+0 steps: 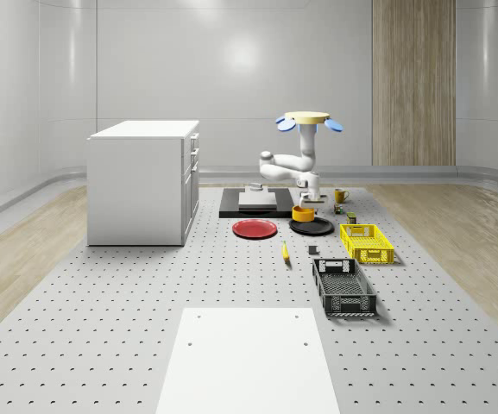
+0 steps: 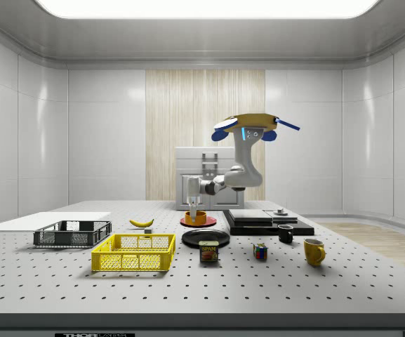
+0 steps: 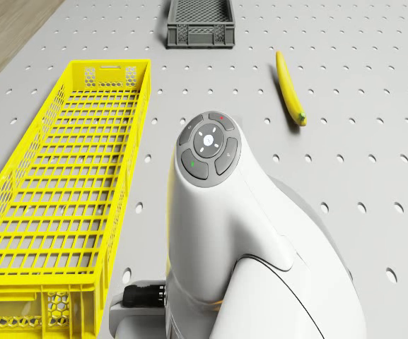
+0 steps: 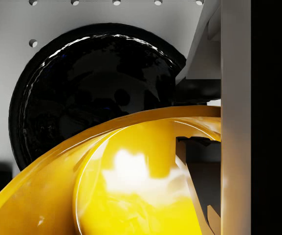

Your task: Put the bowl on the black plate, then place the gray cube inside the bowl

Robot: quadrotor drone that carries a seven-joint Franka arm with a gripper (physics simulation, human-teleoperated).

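An orange-yellow bowl (image 1: 303,212) hangs a little above the table at the far edge of the black plate (image 1: 312,227). My gripper (image 1: 305,199) is shut on its rim. In the wrist view one finger (image 4: 236,98) stands outside the bowl (image 4: 131,186), with the glossy black plate (image 4: 97,93) below. From the side, the bowl (image 2: 196,217) is just above and behind the plate (image 2: 206,237). A small grey cube (image 1: 312,251) lies on the table nearer the front, beside the banana (image 1: 285,251). The drone (image 1: 308,121) hovers above the table behind the plate.
A red plate (image 1: 255,228) lies to the whole-scene view's left of the black plate, and a yellow basket (image 1: 366,242) to its right. In front stands a dark basket (image 1: 343,287). Behind are a black platform (image 1: 253,203) and a yellow mug (image 1: 341,196), and at the left a white cabinet (image 1: 142,181).
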